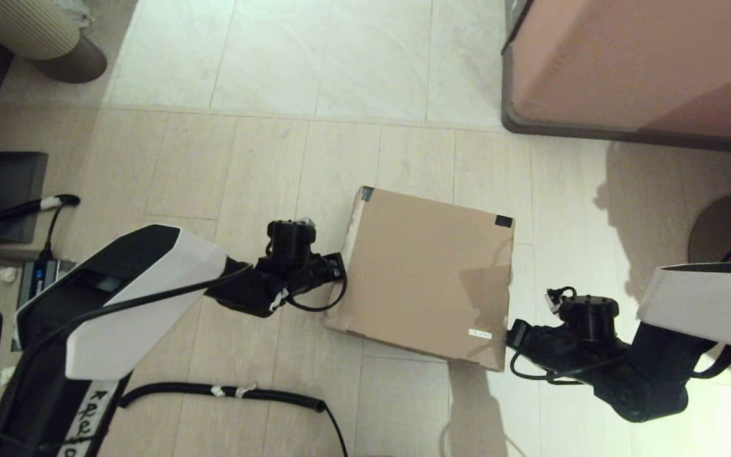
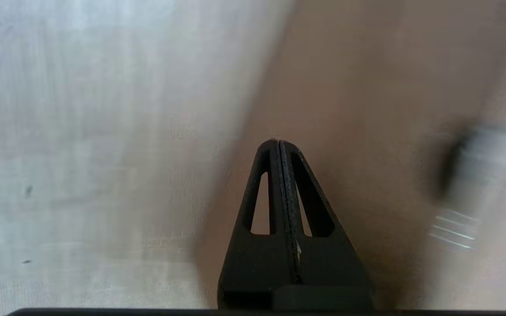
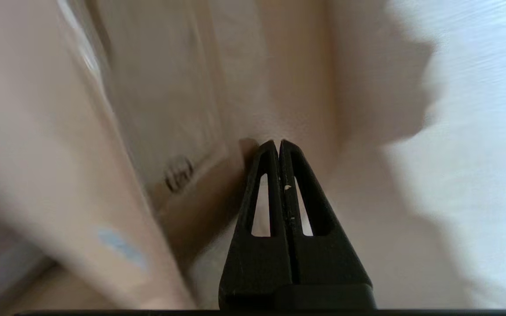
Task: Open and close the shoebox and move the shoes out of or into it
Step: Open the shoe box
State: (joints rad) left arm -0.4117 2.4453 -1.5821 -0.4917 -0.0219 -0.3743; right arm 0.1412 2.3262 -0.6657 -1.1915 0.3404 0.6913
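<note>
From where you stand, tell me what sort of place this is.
Probably a room in a home, perhaps an entryway: pale tiled floor, a partly open shoebox lying on it, and a pinkish-brown cabinet at floor level beyond the box.

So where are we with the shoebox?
Nothing looks done yet: the shoebox sits on the floor with its lid tilted and partly open, and no shoes are in view. In hand: the left tool and right tool, both shut, flank its sides. Left: opening the lid, moving the shoes, closing.
</note>
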